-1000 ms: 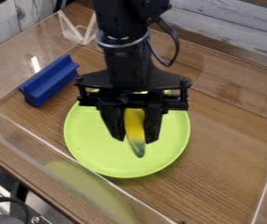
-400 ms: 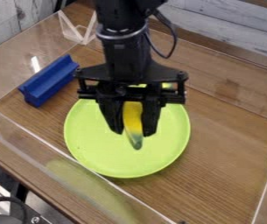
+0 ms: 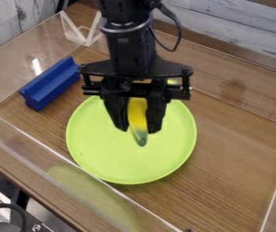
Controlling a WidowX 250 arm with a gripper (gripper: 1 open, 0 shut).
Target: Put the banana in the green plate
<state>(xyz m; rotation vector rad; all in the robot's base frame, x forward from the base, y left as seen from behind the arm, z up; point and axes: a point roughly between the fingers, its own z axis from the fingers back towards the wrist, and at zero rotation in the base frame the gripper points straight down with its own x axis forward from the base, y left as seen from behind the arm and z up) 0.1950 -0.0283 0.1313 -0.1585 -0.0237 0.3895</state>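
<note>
The black robot gripper (image 3: 137, 116) hangs at the centre of the frame, pointing straight down; its jaws are clenched on the small curved yellow banana (image 3: 140, 121), which hangs upright between them, greenish tip lowest; the fruit is over the middle of the large round lime-green plate (image 3: 98, 156) and seems to be just clear of its surface, though contact cannot be told for sure. The plate lies on the brown wooden bench (image 3: 242, 109); a blue rectangular block (image 3: 48, 82) sits at the upper left, well apart. To finish well, I judge the arm should sink gently until the tip rests on the plate, then release; letting go from height could make the banana roll toward the rim.
</note>
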